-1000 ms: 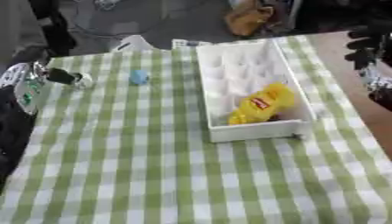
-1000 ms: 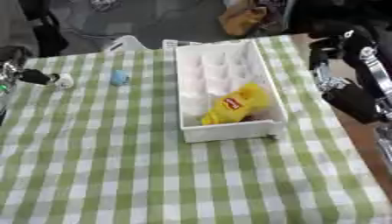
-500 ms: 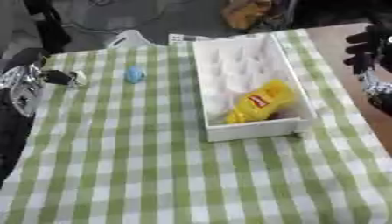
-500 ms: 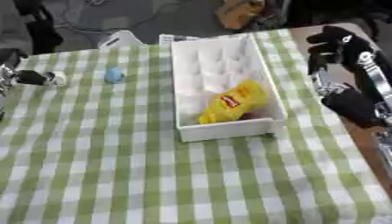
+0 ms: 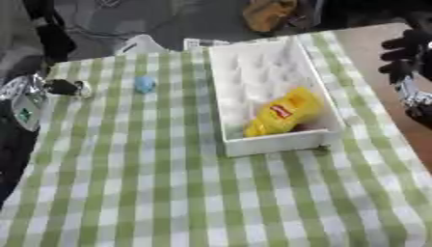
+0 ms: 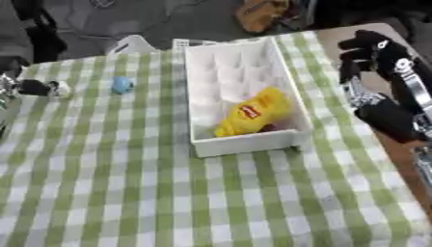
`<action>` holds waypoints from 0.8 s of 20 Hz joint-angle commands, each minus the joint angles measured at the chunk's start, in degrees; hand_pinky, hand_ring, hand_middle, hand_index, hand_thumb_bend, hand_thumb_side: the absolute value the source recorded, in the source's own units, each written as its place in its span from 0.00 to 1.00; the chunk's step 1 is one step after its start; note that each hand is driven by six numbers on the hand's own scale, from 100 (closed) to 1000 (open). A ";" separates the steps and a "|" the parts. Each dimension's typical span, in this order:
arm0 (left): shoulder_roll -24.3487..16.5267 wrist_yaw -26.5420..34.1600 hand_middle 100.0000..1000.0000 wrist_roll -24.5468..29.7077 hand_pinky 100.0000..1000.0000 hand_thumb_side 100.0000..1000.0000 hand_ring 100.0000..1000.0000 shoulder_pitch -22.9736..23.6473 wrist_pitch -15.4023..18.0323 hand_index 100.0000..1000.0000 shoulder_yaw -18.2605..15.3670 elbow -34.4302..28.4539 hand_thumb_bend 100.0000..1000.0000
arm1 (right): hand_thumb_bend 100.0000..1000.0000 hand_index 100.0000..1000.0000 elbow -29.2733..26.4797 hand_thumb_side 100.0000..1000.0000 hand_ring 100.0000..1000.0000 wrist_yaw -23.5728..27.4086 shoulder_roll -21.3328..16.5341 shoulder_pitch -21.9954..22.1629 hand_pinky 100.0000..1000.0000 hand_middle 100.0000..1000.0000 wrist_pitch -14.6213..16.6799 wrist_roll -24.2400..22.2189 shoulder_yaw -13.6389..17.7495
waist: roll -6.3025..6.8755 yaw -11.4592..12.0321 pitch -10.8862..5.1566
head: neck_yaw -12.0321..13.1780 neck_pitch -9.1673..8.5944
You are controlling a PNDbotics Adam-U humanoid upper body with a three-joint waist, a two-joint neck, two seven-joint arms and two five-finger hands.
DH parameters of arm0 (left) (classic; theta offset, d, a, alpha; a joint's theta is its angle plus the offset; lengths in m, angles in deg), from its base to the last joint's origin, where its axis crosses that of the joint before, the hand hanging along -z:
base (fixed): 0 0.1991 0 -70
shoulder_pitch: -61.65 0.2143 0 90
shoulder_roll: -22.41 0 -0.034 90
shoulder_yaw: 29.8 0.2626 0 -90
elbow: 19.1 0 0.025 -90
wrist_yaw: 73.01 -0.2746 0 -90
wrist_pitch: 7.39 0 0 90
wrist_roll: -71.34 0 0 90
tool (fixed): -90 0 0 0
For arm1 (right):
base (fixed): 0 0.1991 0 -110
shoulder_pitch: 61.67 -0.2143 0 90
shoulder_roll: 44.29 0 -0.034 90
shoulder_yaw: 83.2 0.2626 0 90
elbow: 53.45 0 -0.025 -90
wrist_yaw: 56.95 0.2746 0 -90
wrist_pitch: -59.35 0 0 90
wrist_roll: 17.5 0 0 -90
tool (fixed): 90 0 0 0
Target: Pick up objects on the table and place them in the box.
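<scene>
A white box (image 5: 272, 144) stands on the green checked cloth (image 5: 160, 193), right of centre, with a yellow bottle (image 5: 283, 114) lying in its near end. On the cloth to the left lies a small blue object (image 5: 145, 84). Further left is a small black and white thing (image 5: 67, 88), close to my left hand (image 5: 23, 99) at the left edge; I cannot tell if the hand touches it. My right hand (image 6: 378, 52) hovers right of the box over the bare table, fingers relaxed and bent, holding nothing.
The brown table top (image 5: 367, 46) shows beyond the cloth's right side. A white object (image 5: 139, 46) sits at the cloth's far edge, and a yellow-brown thing (image 5: 268, 14) lies behind the table. My right forearm (image 6: 390, 118) runs along the right edge.
The whole picture has shifted a little, so the camera moved. The box, the bottle and the blue object lie as before. My right hand stays beside the box, slightly lower.
</scene>
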 commanded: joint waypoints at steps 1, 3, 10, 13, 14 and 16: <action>-2.26 0.23 0.84 0.21 0.77 0.29 0.84 -1.49 0.24 0.89 -0.08 -0.50 0.46 | 0.06 0.95 -1.00 0.49 0.77 -0.18 -1.61 -0.93 0.71 0.76 0.21 -0.20 0.44 | 0.75 -0.15 0.29 | -0.14 -0.74; -2.42 0.33 0.82 0.93 0.77 0.29 0.84 -1.48 0.56 0.88 -0.03 -0.35 0.46 | 0.06 0.95 -1.03 0.49 0.77 -0.22 -1.64 -0.95 0.71 0.76 0.24 -0.19 0.47 | 0.82 -0.42 0.58 | -0.21 -0.91; -2.94 0.68 0.84 1.95 0.77 0.30 0.84 -1.39 1.19 0.89 -0.24 -0.10 0.45 | 0.05 0.95 -1.09 0.49 0.77 -0.30 -1.68 -0.96 0.71 0.76 0.26 -0.18 0.52 | 1.01 -0.99 1.09 | -0.29 -1.21; -3.12 0.70 0.86 0.61 0.77 0.31 0.84 -1.31 0.98 0.90 -0.39 -0.04 0.42 | 0.05 0.95 -1.13 0.50 0.77 -0.36 -1.69 -0.94 0.71 0.76 0.29 -0.16 0.58 | 1.12 -1.39 1.45 | -0.33 -1.47; -3.19 0.85 0.86 0.11 0.77 0.31 0.84 -1.28 0.88 0.90 -0.48 0.04 0.42 | 0.05 0.95 -1.14 0.50 0.77 -0.40 -1.70 -0.91 0.71 0.76 0.30 -0.16 0.59 | 1.14 -1.53 1.62 | -0.34 -1.61; -3.35 1.25 0.86 -0.84 0.77 0.32 0.84 -1.22 0.68 0.90 -0.56 0.20 0.42 | 0.05 0.95 -1.15 0.50 0.77 -0.46 -1.70 -0.83 0.71 0.76 0.32 -0.14 0.64 | 1.13 -1.73 1.85 | -0.35 -1.81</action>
